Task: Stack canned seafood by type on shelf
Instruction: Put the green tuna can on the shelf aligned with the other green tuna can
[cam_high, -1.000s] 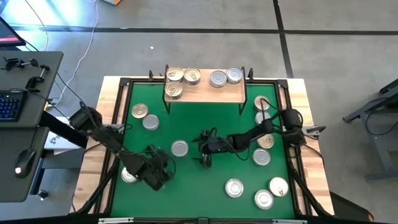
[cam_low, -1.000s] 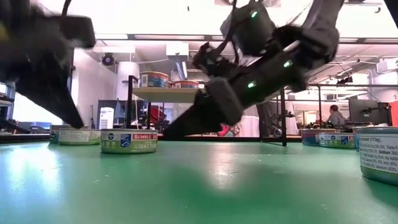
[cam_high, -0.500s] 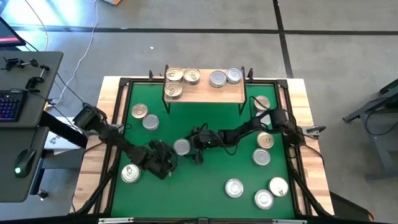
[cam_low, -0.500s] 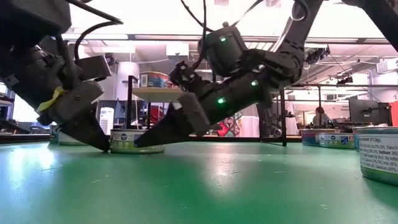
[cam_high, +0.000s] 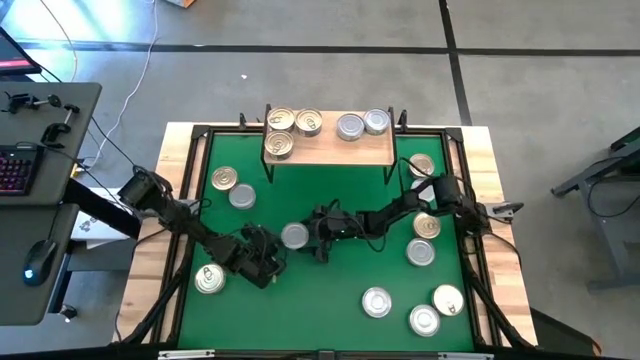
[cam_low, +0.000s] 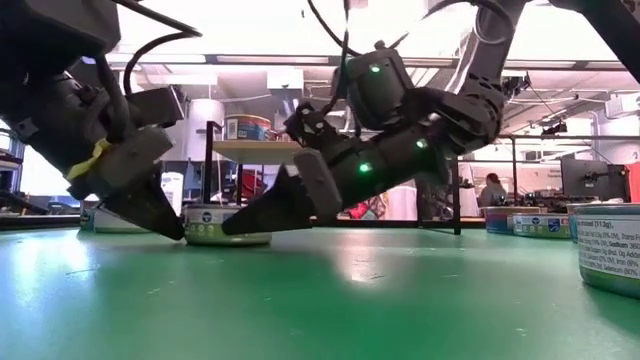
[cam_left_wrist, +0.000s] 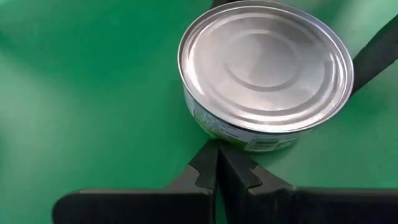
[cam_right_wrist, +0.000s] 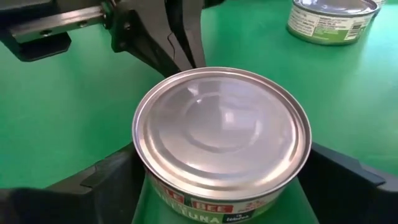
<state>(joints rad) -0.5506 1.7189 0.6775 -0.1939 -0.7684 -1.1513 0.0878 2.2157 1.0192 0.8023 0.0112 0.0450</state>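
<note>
A silver-lidded tin (cam_high: 294, 236) stands flat on its base mid-table on the green table, plain in the left wrist view (cam_left_wrist: 264, 62) and the right wrist view (cam_right_wrist: 221, 134). My left gripper (cam_left_wrist: 219, 158) is shut and sits at the tin's near-left side (cam_high: 279, 247). My right gripper (cam_right_wrist: 227, 183) is open. Its fingers (cam_right_wrist: 121, 177) stand on either side of the tin, coming from the table's right (cam_high: 305, 237). Whether they touch it I cannot tell. The wooden shelf (cam_high: 328, 152) at the far edge carries three gold-lidded tins (cam_high: 282, 121) and two silver ones (cam_high: 350, 127). My left gripper presses its shut fingertips (cam_left_wrist: 205, 163) against the lower side wall (cam_left_wrist: 214, 132) of the silver-lidded tin, slanting down from the table's near-left. The tin stays flat on the table, as the low view (cam_low: 228, 228) shows.
Loose tins lie around: two at the far left (cam_high: 225, 179), one near left (cam_high: 209, 280), several along the right side (cam_high: 420, 252) and near right (cam_high: 377, 302). Another tin (cam_right_wrist: 333, 18) stands beyond the left gripper. Black frame rails (cam_high: 190, 180) edge the table.
My left gripper moved from the near-left area toward the far right and came up against the silver tin, uncovering a gold tin it had partly hidden. My right gripper moved left and lowered, bringing its fingers around the same tin. The tin slid slightly toward the table's right.
</note>
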